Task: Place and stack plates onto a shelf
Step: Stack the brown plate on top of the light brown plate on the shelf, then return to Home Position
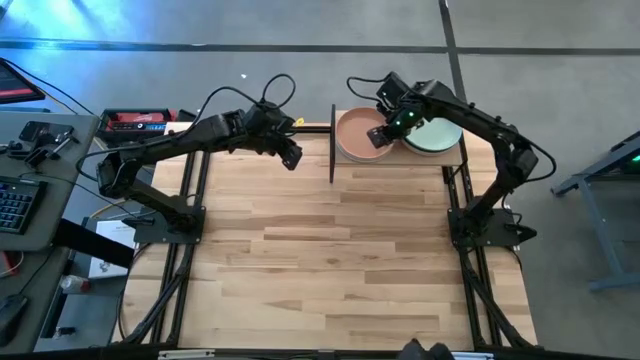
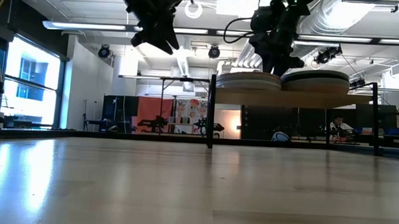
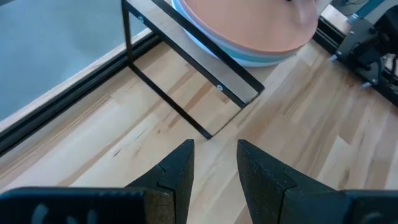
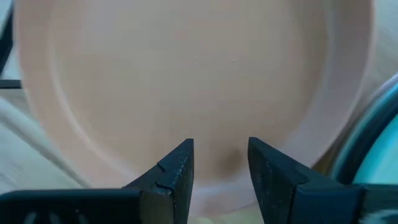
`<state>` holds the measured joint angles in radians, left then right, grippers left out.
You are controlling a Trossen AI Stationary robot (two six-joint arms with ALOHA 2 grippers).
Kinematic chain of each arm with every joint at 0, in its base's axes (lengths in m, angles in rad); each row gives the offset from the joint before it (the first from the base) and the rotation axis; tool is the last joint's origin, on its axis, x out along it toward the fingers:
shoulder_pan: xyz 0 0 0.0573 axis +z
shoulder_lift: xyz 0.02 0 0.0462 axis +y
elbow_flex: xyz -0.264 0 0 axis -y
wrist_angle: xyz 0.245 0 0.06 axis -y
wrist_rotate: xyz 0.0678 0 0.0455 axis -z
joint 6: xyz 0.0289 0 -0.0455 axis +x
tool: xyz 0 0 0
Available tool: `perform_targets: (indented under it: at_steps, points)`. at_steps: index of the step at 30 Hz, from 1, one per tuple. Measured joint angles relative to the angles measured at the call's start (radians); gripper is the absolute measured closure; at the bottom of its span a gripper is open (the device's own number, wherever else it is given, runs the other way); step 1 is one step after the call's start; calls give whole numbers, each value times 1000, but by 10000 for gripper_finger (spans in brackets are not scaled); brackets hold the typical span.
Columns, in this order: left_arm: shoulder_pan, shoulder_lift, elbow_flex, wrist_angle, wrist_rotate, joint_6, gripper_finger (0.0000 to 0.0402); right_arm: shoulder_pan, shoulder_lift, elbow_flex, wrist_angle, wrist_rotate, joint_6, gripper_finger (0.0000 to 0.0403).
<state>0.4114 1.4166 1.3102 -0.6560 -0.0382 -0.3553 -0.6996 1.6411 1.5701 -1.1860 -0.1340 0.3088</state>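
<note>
The shelf (image 1: 400, 158) stands at the table's far edge on thin black posts (image 3: 186, 62). On its left half lies a stack of plates with a peach plate (image 1: 355, 135) on top; on its right half lies a mint green plate (image 1: 438, 135). The low view shows both stacks (image 2: 248, 80) (image 2: 316, 79) on the board. My right gripper (image 4: 219, 165) is open just over the peach plate's right rim, pointing steeply down, with nothing between its fingers. My left gripper (image 3: 214, 165) is open in the air left of the shelf (image 1: 292, 155), above the tabletop.
Bare plank tabletop (image 1: 330, 260) lies in front of the shelf. A side desk with a keyboard and tools (image 1: 30, 160) and a red-and-black box (image 1: 135, 120) stand left of the table. A person (image 2: 339, 123) sits far back in the room.
</note>
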Motion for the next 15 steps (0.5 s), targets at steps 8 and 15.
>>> perform_targets:
  at_steps: [8, 15]
  points:
    - [-11, -35, 0, -13, 81, 0, 291, 4, -72, 0, 68, -61, -42, 274]
    - [-100, -110, 0, -29, 78, 58, 291, 67, -154, 0, 106, -49, -107, 274]
